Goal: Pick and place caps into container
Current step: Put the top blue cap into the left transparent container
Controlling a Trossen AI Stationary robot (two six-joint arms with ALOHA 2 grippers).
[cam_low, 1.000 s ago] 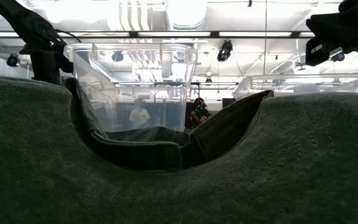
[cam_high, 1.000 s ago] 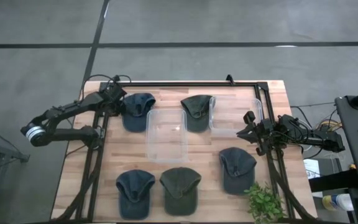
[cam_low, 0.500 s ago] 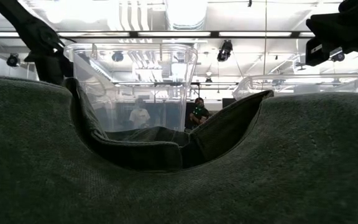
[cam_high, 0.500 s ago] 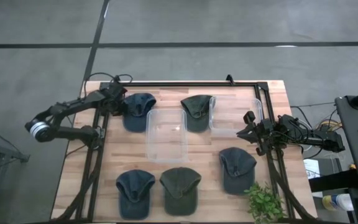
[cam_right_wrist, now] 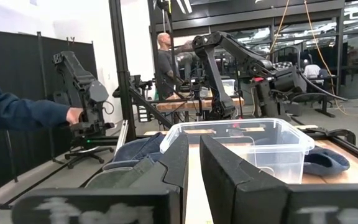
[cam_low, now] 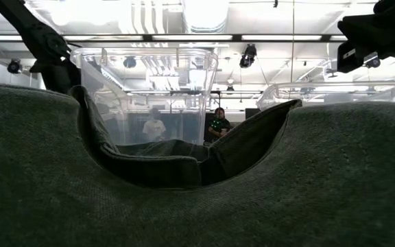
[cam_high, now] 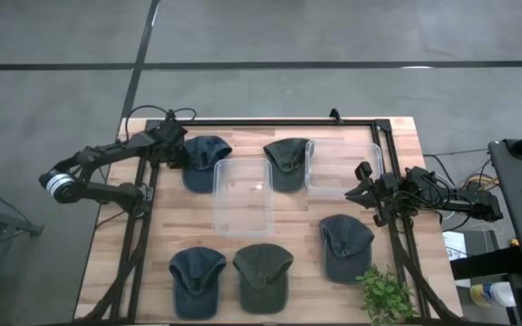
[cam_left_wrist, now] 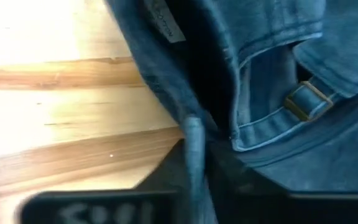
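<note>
My left gripper is shut on a slate-blue cap at the far left of the table, beside the middle clear container. The left wrist view shows this cap's back edge and strap buckle. An olive cap lies between the two containers. Two slate-blue caps and another olive cap lie flat along the near side. My right gripper hovers shut and empty at the right, beside the second clear container. My left gripper pinches a fold of the cap's back edge, beside the strap buckle, between its two fingers. It comes from the table's left, slanting down. The cap's front part lies toward the container; whether the back is lifted off the wood I cannot tell.
A black frame rail runs along the far edge and down both sides. A green plant stands at the near right corner. In the low view an olive cap fills the foreground. A person's sleeve shows beyond the table.
My left gripper has gone a little toward the table's right, toward the middle container. The slate-blue cap has slid with it and now lies closer against the container's far left corner.
</note>
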